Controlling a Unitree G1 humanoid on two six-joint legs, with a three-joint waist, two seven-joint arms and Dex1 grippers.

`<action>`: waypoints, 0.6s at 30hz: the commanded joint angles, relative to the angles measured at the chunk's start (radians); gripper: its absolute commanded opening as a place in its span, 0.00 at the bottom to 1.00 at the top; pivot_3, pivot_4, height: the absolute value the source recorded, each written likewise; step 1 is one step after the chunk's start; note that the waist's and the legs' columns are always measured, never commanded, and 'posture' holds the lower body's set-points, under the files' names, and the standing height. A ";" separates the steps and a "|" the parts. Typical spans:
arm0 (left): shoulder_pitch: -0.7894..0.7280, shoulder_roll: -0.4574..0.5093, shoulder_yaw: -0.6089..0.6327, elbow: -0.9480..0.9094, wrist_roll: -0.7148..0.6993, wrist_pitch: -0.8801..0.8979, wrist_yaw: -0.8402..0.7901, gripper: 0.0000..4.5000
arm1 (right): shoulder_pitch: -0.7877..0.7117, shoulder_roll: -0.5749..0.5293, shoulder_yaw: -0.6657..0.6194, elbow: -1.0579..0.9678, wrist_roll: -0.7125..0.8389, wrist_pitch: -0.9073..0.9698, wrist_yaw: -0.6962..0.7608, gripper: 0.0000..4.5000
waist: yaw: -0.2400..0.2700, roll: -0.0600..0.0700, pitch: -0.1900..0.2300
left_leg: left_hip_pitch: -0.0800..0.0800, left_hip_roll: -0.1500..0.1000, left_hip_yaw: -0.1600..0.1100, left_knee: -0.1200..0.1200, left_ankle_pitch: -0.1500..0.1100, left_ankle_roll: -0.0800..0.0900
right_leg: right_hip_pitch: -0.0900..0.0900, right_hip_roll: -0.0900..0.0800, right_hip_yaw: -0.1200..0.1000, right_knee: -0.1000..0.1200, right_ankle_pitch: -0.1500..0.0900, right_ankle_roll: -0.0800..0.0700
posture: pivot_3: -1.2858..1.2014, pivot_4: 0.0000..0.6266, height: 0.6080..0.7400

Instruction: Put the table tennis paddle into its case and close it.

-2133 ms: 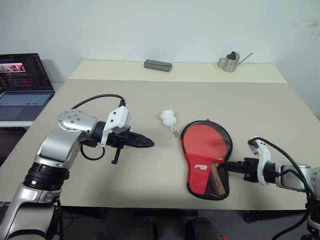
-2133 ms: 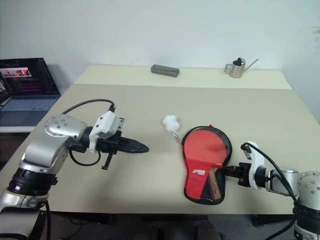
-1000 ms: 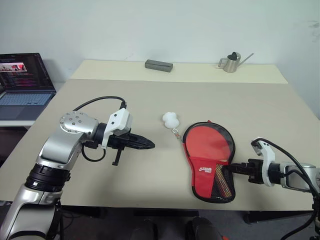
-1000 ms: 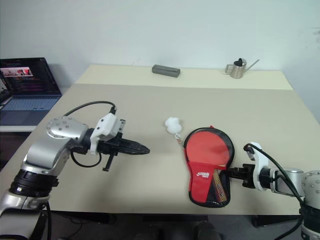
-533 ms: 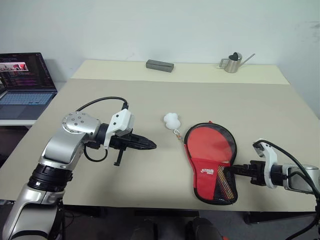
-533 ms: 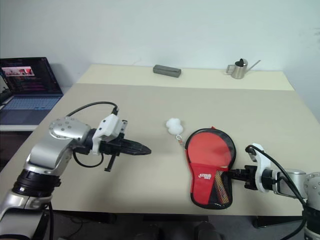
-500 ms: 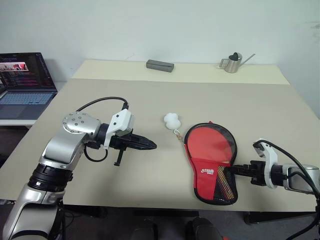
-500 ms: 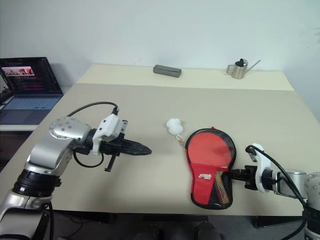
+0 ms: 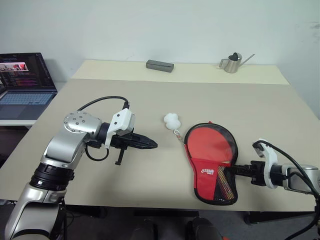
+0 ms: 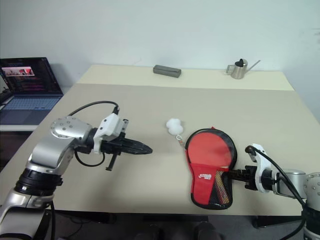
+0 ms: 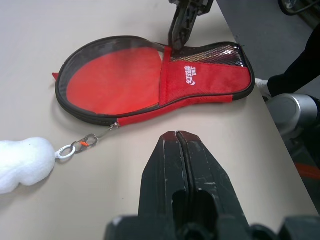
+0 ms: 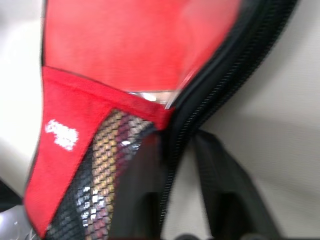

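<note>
The case (image 9: 214, 165) lies flat near the tabletop's (image 9: 280, 115) front right edge, red side up, with the paddle (image 9: 212, 146) inside it; the handle shows through the mesh pocket. Its pom-pom (image 9: 171, 120) rests just beyond it, toward the middle. The right end effector (image 9: 239, 170) reaches in low from the right, fingers slightly parted astride the zipper edge by the pocket. The left arm is bent over the left half of the tabletop, its end effector (image 9: 150, 145) clenched on nothing, pointing at the case, well apart from it.
</note>
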State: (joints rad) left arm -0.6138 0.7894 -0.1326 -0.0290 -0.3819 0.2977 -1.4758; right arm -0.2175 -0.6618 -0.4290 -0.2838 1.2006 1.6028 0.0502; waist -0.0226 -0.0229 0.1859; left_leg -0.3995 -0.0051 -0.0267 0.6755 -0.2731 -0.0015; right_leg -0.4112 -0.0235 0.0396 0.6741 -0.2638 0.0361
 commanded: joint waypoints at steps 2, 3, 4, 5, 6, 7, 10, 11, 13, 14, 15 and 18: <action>-0.023 -0.001 0.002 -0.009 -0.002 -0.011 -0.008 0.00 | -0.007 -0.003 -0.046 0.011 -0.014 0.012 -0.019 0.59 | -0.001 0.000 0.000 | 0.001 0.000 0.000 0.000 0.000 0.000 | 0.001 0.000 0.000 0.000 0.000 0.000 | 0.52 0.24 1.00; -0.023 -0.003 0.001 -0.009 0.000 -0.013 -0.007 0.00 | -0.014 -0.001 -0.063 0.021 -0.012 0.012 -0.022 0.66 | -0.001 0.000 0.000 | 0.001 0.000 0.000 0.000 0.000 0.000 | 0.001 0.000 0.000 0.000 0.000 0.000 | 0.52 0.24 1.00; -0.023 -0.004 0.001 -0.010 0.000 -0.012 -0.007 0.00 | -0.021 -0.007 -0.075 0.028 -0.013 0.012 -0.021 0.73 | -0.001 0.000 0.000 | 0.001 0.000 0.000 0.001 0.000 0.000 | 0.001 0.000 0.000 0.000 0.000 0.000 | 0.52 0.24 1.00; -0.022 -0.005 0.001 -0.010 0.000 -0.012 -0.007 0.00 | -0.024 -0.011 -0.082 0.032 -0.014 0.012 -0.020 0.80 | -0.001 0.000 0.000 | 0.001 0.000 0.000 0.001 0.000 0.000 | 0.002 0.000 0.000 0.000 0.000 0.001 | 0.52 0.24 1.00; -0.022 -0.007 0.002 -0.011 0.000 -0.011 -0.005 0.00 | -0.032 -0.014 -0.101 0.041 -0.010 0.012 -0.020 0.88 | -0.001 0.000 0.000 | 0.001 0.000 0.001 0.002 0.000 0.000 | 0.002 0.000 0.000 0.000 0.001 0.001 | 0.52 0.24 1.00; -0.021 -0.008 0.003 -0.012 0.000 -0.011 -0.003 0.00 | -0.034 -0.022 -0.118 0.043 -0.008 0.012 -0.014 0.96 | -0.001 0.000 0.000 | 0.001 0.000 0.001 0.002 0.000 0.000 | 0.002 0.000 0.000 0.000 0.001 0.001 | 0.52 0.24 1.00; -0.020 -0.011 0.006 -0.012 -0.001 -0.010 0.001 0.00 | -0.030 -0.044 -0.146 0.025 0.014 -0.002 0.026 0.99 | -0.002 0.000 0.000 | 0.001 0.000 0.001 0.002 0.000 0.000 | 0.001 0.000 0.001 0.000 0.001 0.001 | 0.52 0.24 1.00; -0.020 -0.012 0.008 -0.011 -0.002 -0.008 0.004 0.00 | -0.027 -0.056 -0.145 0.004 0.027 -0.014 0.056 0.99 | -0.004 0.000 0.000 | 0.001 0.000 0.001 0.001 0.000 0.000 | 0.001 0.000 0.001 0.000 0.001 0.001 | 0.52 0.24 1.00; -0.021 -0.015 0.013 -0.003 -0.004 -0.006 0.009 0.00 | -0.012 -0.093 -0.121 -0.074 0.025 -0.085 0.152 0.99 | -0.006 0.000 0.000 | 0.001 0.000 0.001 0.001 0.000 0.000 | 0.001 0.000 0.001 0.000 0.001 0.001 | 0.52 0.24 1.00; -0.022 -0.016 0.014 -0.001 -0.004 -0.006 0.011 0.00 | -0.004 -0.106 -0.110 -0.098 0.016 -0.112 0.187 0.99 | -0.006 0.000 0.000 | 0.001 0.000 0.001 0.001 0.000 0.000 | 0.001 0.001 0.001 0.000 0.001 0.001 | 0.52 0.24 1.00; -0.023 -0.020 0.018 0.004 -0.006 -0.005 0.016 0.00 | 0.007 -0.120 -0.088 -0.140 -0.009 -0.165 0.231 0.99 | -0.008 0.000 0.000 | 0.001 0.000 0.001 0.001 0.000 0.000 | 0.001 0.001 0.001 0.000 0.000 0.001 | 0.52 0.24 1.00; -0.024 -0.031 0.027 0.009 -0.013 0.002 0.031 0.00 | 0.041 -0.171 -0.005 -0.265 -0.117 -0.352 0.378 0.99 | -0.010 0.000 0.000 | 0.002 0.001 0.002 0.001 0.000 0.000 | 0.001 0.001 0.000 0.000 0.000 0.003 | 0.52 0.24 1.00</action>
State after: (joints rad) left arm -0.6163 0.7576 -0.1326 -0.0218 -0.3789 0.2992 -1.4544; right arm -0.1829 -0.8101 -0.4643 -0.4686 1.1330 1.3594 0.3474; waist -0.0328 -0.0229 0.1859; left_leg -0.3980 -0.0043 -0.0253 0.6764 -0.2732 -0.0013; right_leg -0.4104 -0.0225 0.0398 0.6742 -0.2644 0.0389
